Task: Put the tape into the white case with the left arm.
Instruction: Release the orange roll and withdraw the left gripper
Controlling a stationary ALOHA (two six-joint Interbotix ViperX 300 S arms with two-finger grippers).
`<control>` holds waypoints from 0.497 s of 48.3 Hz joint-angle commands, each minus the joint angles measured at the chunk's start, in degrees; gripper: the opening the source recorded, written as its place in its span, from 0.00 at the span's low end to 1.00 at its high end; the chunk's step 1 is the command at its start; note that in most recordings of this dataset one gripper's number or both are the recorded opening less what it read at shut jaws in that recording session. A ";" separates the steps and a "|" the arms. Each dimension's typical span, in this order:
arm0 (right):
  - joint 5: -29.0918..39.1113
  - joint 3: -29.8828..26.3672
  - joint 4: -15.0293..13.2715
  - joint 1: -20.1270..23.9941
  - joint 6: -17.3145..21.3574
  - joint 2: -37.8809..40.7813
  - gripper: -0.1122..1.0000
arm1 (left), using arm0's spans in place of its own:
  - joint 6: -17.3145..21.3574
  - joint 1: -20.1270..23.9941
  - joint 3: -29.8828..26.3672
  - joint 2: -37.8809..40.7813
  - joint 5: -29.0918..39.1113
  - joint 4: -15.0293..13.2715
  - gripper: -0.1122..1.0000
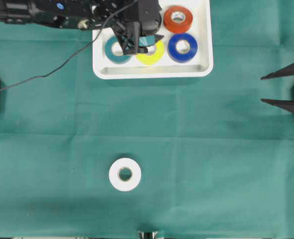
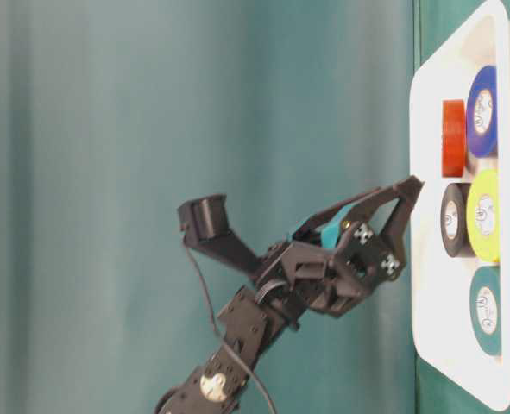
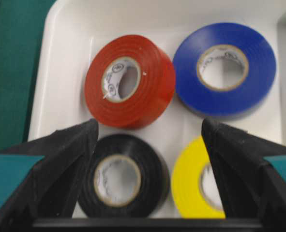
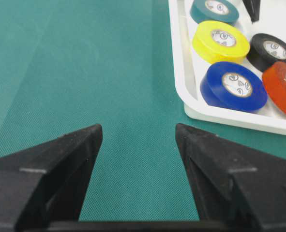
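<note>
My left gripper, spread and empty, hangs over the case; white tape lies well toward the near edge (flat).

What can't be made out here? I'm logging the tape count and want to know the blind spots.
- Black roll: hidden under the left pincer in the overhead view.
- Yellow roll: partly covered by a pincer finger in the left wrist view.
- Red roll: cut off by the right wrist view's edge.
- White roll: seen only overhead.
- Roll labels: too blurred to read in the overhead view.
</note>
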 commanded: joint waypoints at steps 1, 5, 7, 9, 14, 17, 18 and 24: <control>-0.53 -0.62 0.00 0.00 0.09 0.26 0.99 | -0.09 -0.26 0.97 -3.78 -0.35 -0.09 0.89; -0.53 -0.62 0.00 0.00 0.09 0.26 0.99 | -0.18 -0.35 2.81 -5.27 -0.53 -0.18 0.89; -0.53 -0.62 0.00 0.00 0.09 0.26 0.99 | -0.18 -0.35 3.69 -6.06 -0.53 -0.09 0.89; -0.44 -0.62 0.00 0.00 0.09 0.26 0.99 | -0.18 -0.35 4.66 -6.86 -0.62 -0.09 0.89; -0.53 -0.62 0.00 0.00 0.09 0.26 0.99 | -0.26 -0.44 7.56 -9.14 -0.62 -0.18 0.89; -0.44 -0.62 0.00 0.00 0.09 0.26 0.99 | -0.26 -0.44 8.96 -10.37 -0.62 -0.18 0.89; -0.44 -0.62 0.00 -0.09 0.09 0.26 0.99 | -0.26 -0.44 9.40 -10.72 -0.62 -0.18 0.89; -0.44 -0.62 0.00 -0.09 0.09 0.26 0.99 | -0.26 -0.79 11.69 -12.92 -0.62 -0.18 0.89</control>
